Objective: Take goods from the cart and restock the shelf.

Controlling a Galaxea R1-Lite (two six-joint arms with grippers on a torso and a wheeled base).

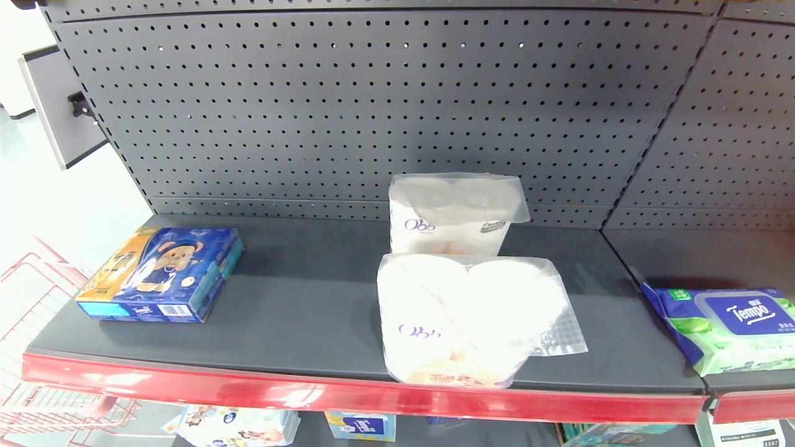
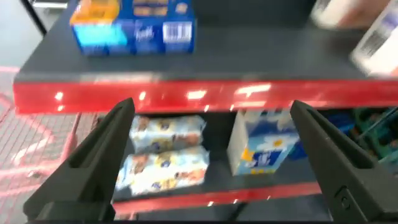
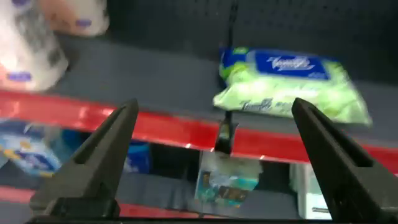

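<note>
The front roll pack (image 1: 466,320) is standing upright at the shelf (image 1: 298,298) lip, with a second pack (image 1: 450,214) just behind it. A blue box (image 1: 163,273) is lying flat near the left end, barcode end facing outward, and bare shelf is lying between them. A wipes pack (image 1: 726,326) is occupying the right bay. The left hand (image 2: 211,104) and right hand (image 3: 214,104) are facing the lip, fingers apart, gripping nothing.
</note>
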